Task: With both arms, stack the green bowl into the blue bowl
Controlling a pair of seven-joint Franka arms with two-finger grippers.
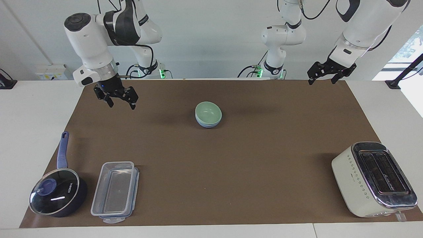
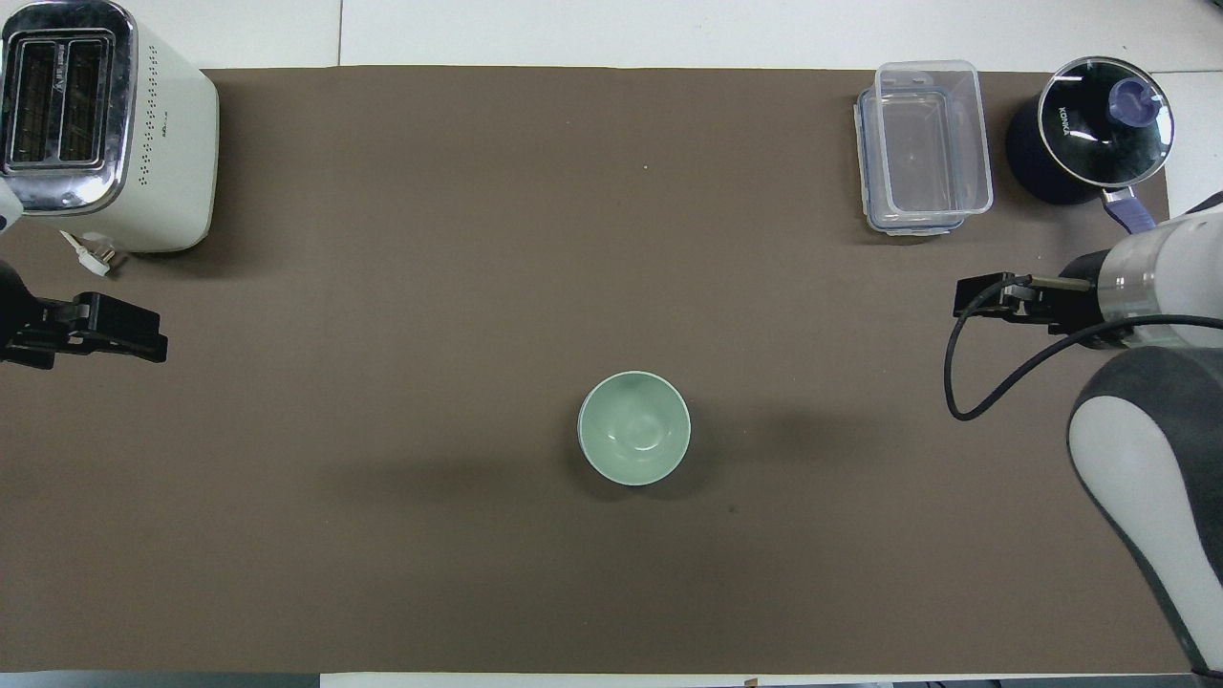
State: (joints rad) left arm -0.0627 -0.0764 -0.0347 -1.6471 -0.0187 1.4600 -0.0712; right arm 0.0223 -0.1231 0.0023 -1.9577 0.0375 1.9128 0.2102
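A white desk point(image 1: 33, 109) carries a brown mat point(image 1: 251, 165) over most of its top. Above the desk rises a plain pale wall point(image 1: 214, 39). A bright window point(image 1: 408, 46) shows beside the wall, at the desk's left-arm end.
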